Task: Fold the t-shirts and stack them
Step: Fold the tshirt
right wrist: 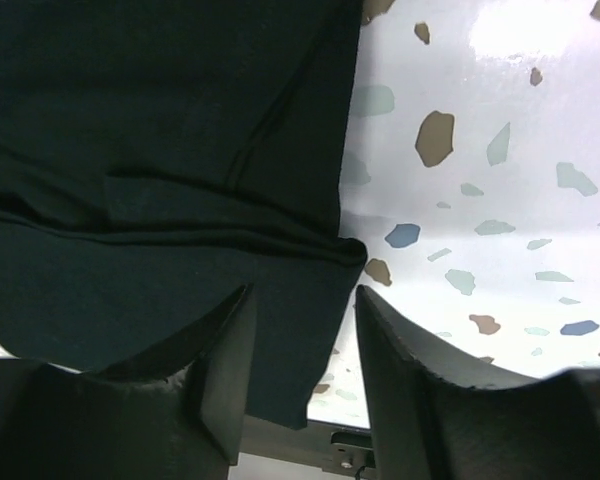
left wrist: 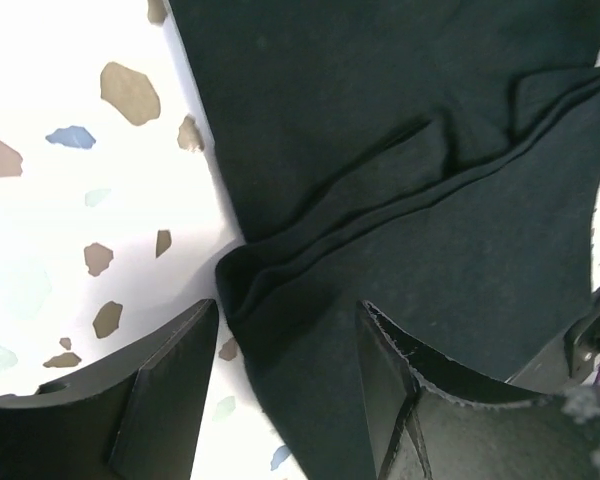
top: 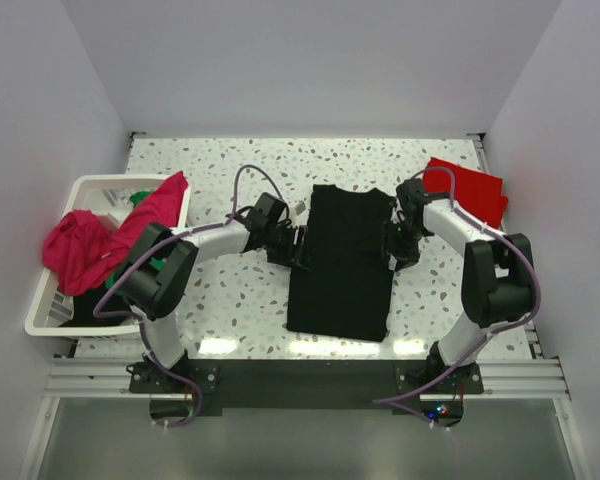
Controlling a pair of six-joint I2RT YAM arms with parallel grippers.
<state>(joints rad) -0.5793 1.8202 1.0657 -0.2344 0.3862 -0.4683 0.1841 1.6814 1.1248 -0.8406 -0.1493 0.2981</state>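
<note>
The black t-shirt (top: 342, 265) lies flat in the middle of the bench (top: 230, 300), folded into a long narrow strip that runs from the far side towards the near edge. A crosswise crease sits about halfway along it. The left gripper (top: 298, 247) is down at the shirt's left edge, level with that crease. Its fingers (left wrist: 170, 390) are spread apart, with the bunched hem lying loose between them, so nothing is clenched. The right gripper (top: 392, 245) mirrors it on the shirt's right edge. It is also released, and its fingers (right wrist: 225, 370) stand either side of the folded border. A red t-shirt (top: 472, 188) lies folded in the far right corner, well apart from the black one. At the left edge, a magenta-pink t-shirt (top: 85, 245) hangs over the rim of a white slatted laundry basket (top: 100, 183). A bit of a green t-shirt (top: 138, 198) shows inside it.
</note>
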